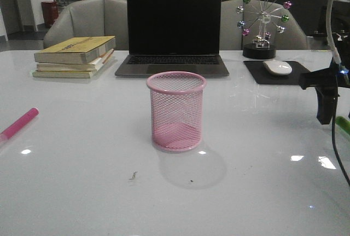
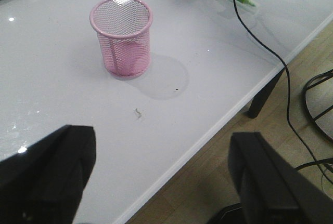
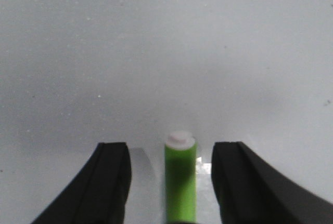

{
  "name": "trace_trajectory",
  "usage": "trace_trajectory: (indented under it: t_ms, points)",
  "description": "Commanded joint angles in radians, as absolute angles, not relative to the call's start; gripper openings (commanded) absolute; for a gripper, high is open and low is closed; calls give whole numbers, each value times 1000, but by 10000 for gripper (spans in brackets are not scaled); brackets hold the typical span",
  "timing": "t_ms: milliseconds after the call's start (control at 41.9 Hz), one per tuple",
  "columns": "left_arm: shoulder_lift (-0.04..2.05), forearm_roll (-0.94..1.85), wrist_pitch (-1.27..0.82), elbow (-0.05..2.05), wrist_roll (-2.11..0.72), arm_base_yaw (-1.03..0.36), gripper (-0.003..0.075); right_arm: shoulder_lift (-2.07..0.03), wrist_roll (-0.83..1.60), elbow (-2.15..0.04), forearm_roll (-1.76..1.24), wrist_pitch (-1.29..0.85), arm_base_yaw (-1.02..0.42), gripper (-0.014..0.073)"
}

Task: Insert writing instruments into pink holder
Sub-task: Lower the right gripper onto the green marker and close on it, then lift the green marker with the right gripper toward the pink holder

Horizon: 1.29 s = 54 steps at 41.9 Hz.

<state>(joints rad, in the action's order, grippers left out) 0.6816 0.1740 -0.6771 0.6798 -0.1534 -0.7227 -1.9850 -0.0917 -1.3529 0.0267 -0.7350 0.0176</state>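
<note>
1. Nearest the front camera: bare tabletop (image 1: 82, 192) carrying a small dark scrap (image 1: 133, 176) near the front edge, just ahead of the holder's shadow.
2. Right pincer (image 3: 171, 182), released: its two fingers straddle the green marker (image 3: 180, 182) with a gap on each side, white end pointing away. This marker lies at the right edge of the tabletop.
3. Left pincer (image 2: 156, 182), released and empty, hangs over the front edge, well apart from the holder.
4. Pink marker (image 1: 19, 124) lies flat at the left edge.
5. Pink holder (image 1: 176, 111): upright at the centre of the tabletop; through the mesh no marker shows, so it is judged empty.
6. Risks, as judgement: an off-centre closure could roll the round marker out of the fingers or off the right edge; a tilted marker could catch the rim and tip the light holder.
</note>
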Motion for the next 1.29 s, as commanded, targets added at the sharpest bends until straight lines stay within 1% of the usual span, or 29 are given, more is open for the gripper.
trace_trajectory:
  t_ms: [0,334,430,478,549,597,621,692,812,955,1051,1146,1265]
  points:
    - [686,191,-606,708,-155,-731,580,-1934,-79,-1389,24,-724,27,468]
    - [686,191,-603,708,-155,-731,580,-1951,-78,-1389,24,-729,27,467]
    - [686,191,-603,708,-155,-731,580,-1963,-71,-1389,24,-742,27,451]
    - [686,191,-603,708,-155,-731,580,-1966,-70,-1389,25,-751,27,430]
    - [686,191,-603,708,-155,-731,580,-1969,-69,-1389,25,-753,27,376]
    - [686,191,-603,708,-155,-731,580,-1969,-69,-1389,25,-753,27,318]
    - [686,191,-603,708,-155,-731,580,-1969,-69,-1389,25,-753,27,302]
    - [686,191,-603,708,-155,-731,580,-1969,-69,-1390,25,-753,27,209]
    - [686,191,-603,708,-155,-731,580,-1966,-69,-1390,24,-749,27,125]
    - [686,191,-603,708,-155,-731,580,-1925,-69,-1388,23,-727,16,119]
    - [686,191,-603,708,-155,-731,580,-1854,-69,-1365,23,-670,-15,119]
    - [686,191,-603,708,-155,-731,580,-1765,-69,-1317,23,-557,-65,119]
    - [686,191,-601,708,-155,-731,580,-1635,-69,-1229,23,-349,-156,119]
